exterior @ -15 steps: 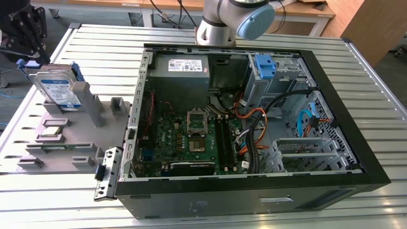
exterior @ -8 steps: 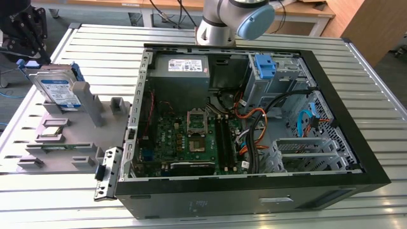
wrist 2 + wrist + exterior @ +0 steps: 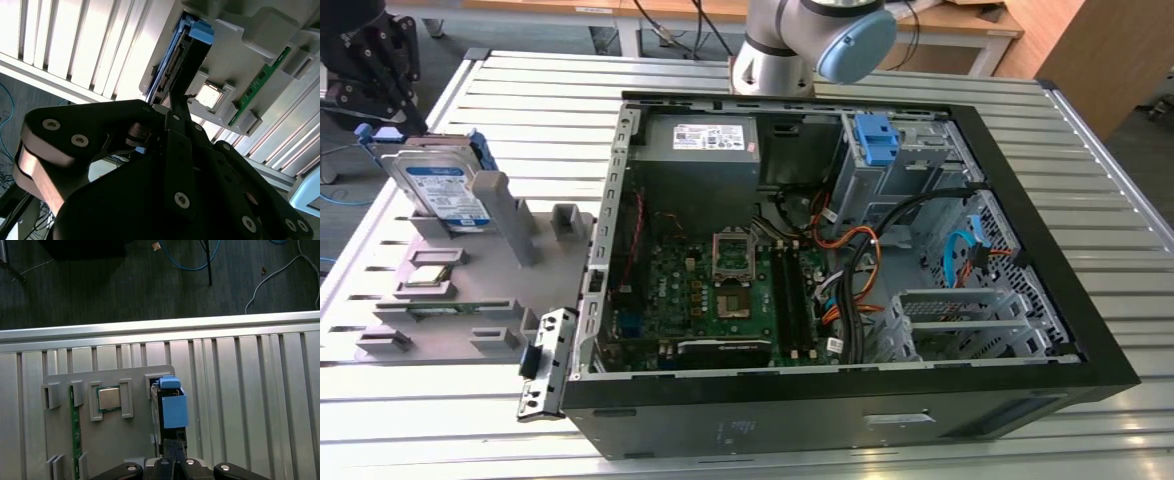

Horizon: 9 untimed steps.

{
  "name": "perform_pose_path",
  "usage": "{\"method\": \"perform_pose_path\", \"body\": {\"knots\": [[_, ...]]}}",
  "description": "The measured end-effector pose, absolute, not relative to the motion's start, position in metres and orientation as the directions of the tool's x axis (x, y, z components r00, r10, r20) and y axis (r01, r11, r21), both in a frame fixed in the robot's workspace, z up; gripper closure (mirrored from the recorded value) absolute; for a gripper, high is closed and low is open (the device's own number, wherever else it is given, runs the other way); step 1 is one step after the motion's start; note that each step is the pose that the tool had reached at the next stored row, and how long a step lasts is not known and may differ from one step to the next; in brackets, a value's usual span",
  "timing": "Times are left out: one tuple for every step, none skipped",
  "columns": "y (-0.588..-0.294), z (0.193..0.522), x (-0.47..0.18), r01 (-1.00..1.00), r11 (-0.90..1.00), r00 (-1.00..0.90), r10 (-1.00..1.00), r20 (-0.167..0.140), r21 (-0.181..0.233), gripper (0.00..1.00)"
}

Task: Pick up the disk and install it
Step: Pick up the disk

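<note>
Overhead, the end effector [image 3: 394,118] points down just above the disk [image 3: 443,188], which stands on edge in a grey holder [image 3: 494,290] near the worktop's [image 3: 520,90] far corner at the exterior view's left. The arm [image 3: 787,45] is cut off at the exterior view's top-left corner. In both wrist views the fingers [image 3: 171,447] seem clenched together and empty. Whether they touch the disk is hard to judge.
</note>
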State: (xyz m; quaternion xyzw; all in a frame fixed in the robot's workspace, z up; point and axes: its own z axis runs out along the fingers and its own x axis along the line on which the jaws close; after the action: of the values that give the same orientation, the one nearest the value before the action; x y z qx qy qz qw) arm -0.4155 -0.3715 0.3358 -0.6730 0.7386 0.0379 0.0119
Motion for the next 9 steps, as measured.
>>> {"method": "perform_pose_path", "body": {"knots": [[-0.3715,0.3358,-0.4154,-0.995,0.091,-0.094,-0.993,-0.068,0.040,0.89],[-0.3715,0.3358,-0.4154,-0.995,0.091,-0.094,-0.993,-0.068,0.040,0.89],[-0.3715,0.3358,-0.4154,-0.995,0.091,-0.094,-0.993,-0.069,0.040,0.89],[-0.3715,0.3358,-0.4155,-0.995,0.091,-0.094,-0.993,-0.069,0.040,0.89],[-0.3715,0.3358,-0.4155,-0.995,0.091,-0.094,-0.993,-0.069,0.040,0.89],[-0.3715,0.3358,-0.4155,-0.995,0.091,-0.094,-0.993,-0.069,0.040,0.89],[-0.3716,0.3358,-0.4154,-0.995,0.091,-0.094,-0.993,-0.069,0.040,0.89],[-0.3716,0.3357,-0.4155,-0.995,0.091,-0.094,-0.993,-0.069,0.040,0.89],[-0.3715,0.3357,-0.4155,-0.995,0.091,-0.094,-0.993,-0.069,0.040,0.89]]}}
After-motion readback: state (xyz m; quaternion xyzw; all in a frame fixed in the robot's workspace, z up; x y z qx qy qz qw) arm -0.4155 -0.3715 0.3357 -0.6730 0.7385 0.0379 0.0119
